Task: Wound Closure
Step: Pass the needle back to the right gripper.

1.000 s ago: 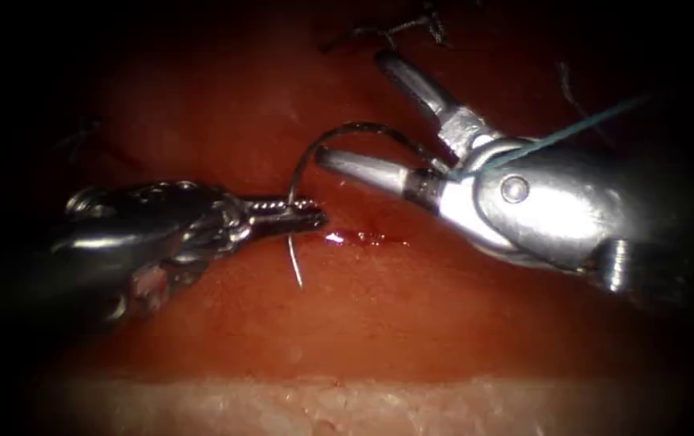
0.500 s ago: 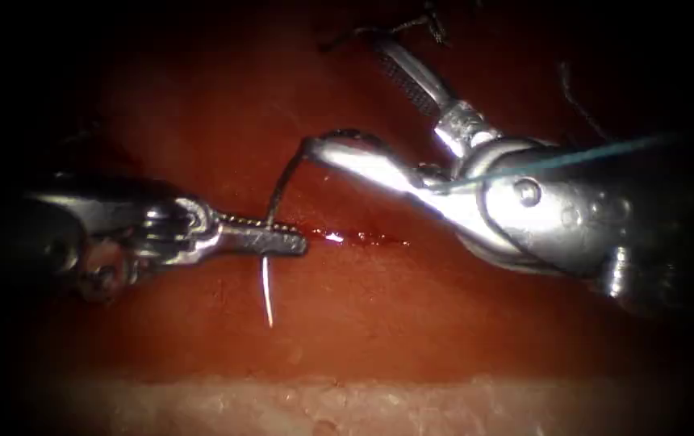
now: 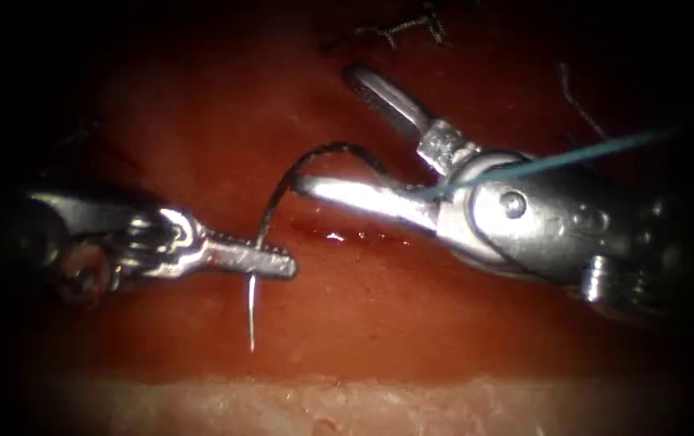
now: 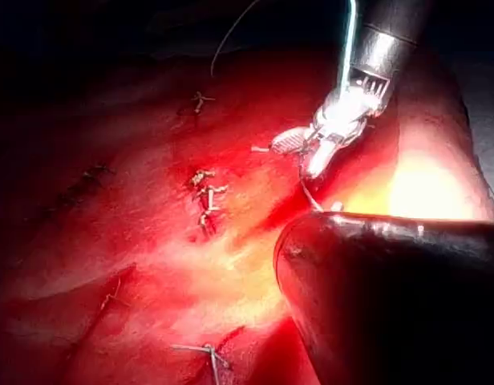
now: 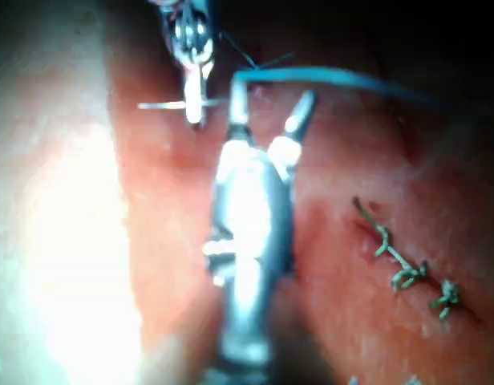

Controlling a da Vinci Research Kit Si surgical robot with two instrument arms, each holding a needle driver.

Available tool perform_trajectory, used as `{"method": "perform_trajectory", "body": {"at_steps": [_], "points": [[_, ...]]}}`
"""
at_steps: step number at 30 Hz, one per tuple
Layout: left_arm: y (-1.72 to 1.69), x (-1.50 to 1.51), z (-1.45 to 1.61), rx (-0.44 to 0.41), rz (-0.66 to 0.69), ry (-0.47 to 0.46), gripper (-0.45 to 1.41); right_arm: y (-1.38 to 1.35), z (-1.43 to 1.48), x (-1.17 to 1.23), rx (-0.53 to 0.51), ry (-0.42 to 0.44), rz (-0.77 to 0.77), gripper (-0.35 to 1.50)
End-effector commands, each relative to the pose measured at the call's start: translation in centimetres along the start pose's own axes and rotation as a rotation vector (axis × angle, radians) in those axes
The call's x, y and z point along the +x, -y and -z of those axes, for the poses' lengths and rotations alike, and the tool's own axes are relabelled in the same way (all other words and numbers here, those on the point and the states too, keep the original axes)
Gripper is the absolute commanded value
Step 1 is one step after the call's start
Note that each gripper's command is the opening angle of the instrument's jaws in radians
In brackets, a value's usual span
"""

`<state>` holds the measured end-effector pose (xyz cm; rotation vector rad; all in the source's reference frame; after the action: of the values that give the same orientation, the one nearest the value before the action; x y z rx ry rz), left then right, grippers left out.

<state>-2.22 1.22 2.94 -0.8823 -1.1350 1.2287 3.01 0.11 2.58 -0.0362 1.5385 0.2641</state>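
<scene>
In the endoscope view my left tool (image 3: 282, 263) is shut on the curved needle (image 3: 269, 211) about a third of the way back from its point. The point hangs free over the tissue (image 3: 411, 323), aimed at the near edge, left of the cut (image 3: 339, 236). The needle's arc rises to its tail beside my right tool (image 3: 324, 129), whose jaws stand wide open and hold nothing. Blue thread (image 3: 557, 155) runs from the tail across the right tool to the right. In the right wrist view the open right tool (image 5: 269, 108) faces the left tool (image 5: 192, 96) holding the needle (image 5: 160, 105).
Red fluid glistens in the cut. Dark cut thread ends (image 3: 399, 28) lie on the far tissue. Finished stitches show in the left wrist view (image 4: 204, 192) and the right wrist view (image 5: 401, 269). The pale front edge of the tissue (image 3: 363, 404) lies near.
My left tool has moved left and down with the needle, swinging its point lower. The right tool stayed open and shifted slightly left.
</scene>
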Motion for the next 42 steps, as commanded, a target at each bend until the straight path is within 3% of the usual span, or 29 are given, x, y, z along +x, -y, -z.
{"method": "perform_trajectory", "body": {"at_steps": [1,5,12,18,22,30,39,40,41,42], "points": [[0.03,0.05,-0.06,0.000,-0.005,0.002,-0.45,0.00,-0.07,-0.06,0.001,-0.003,0.001,0.36],[0.04,0.03,-0.08,-0.009,-0.001,0.022,-0.45,-0.01,-0.07,-0.02,-0.006,-0.019,-0.002,0.16],[0.05,0.02,-0.08,-0.014,0.001,0.034,-0.45,0.00,-0.07,0.08,-0.012,-0.030,-0.007,0.14],[0.05,0.02,-0.08,-0.019,-0.002,0.044,-0.45,0.00,-0.06,0.09,-0.013,-0.033,-0.008,0.01],[0.05,0.01,-0.08,-0.021,-0.004,0.048,-0.45,0.00,-0.05,0.09,-0.013,-0.036,-0.008,-0.35],[0.04,0.00,-0.08,-0.025,-0.001,0.058,-0.45,-0.03,0.08,0.15,-0.029,0.003,-0.072,-0.35],[0.00,-0.04,-0.14,-0.031,-0.005,0.071,-0.45,-0.02,0.08,0.18,-0.037,-0.010,-0.079,-0.35],[0.00,-0.04,-0.15,-0.031,-0.005,0.071,-0.43,-0.02,0.08,0.18,-0.035,-0.005,-0.074,-0.35],[0.00,-0.04,-0.16,-0.031,-0.052,0.067,-0.03,-0.02,0.09,0.18,-0.037,-0.004,-0.074,-0.35],[0.00,-0.03,-0.17,-0.030,-0.088,0.064,0.22,-0.03,0.09,0.18,-0.036,-0.001,-0.068,-0.35]]}}
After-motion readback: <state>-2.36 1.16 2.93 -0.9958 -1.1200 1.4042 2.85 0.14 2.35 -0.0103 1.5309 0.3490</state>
